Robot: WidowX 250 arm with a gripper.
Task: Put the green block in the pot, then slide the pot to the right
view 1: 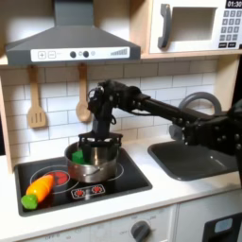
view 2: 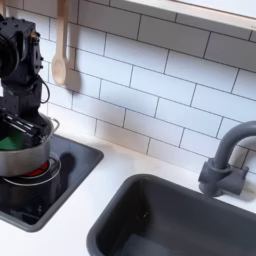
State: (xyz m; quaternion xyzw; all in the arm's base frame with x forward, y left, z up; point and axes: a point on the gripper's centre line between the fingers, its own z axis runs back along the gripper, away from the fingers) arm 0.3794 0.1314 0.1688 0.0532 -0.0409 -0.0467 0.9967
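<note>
Over the pot (view 1: 92, 163) on the toy stove (view 1: 113, 189), the gripper (view 1: 94, 145) hangs low with something green, likely the green block (view 2: 15, 128), at its tips; whether the fingers are clenched I cannot tell. A careless push could tip the pot or catch its rim. Bare counter (view 1: 161, 194) lies between pot and sink (view 2: 170, 215).

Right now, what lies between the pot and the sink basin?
The stove's black right edge and bare white countertop lie between the pot on the stove and the sink basin, seen in the second exterior view.
</note>
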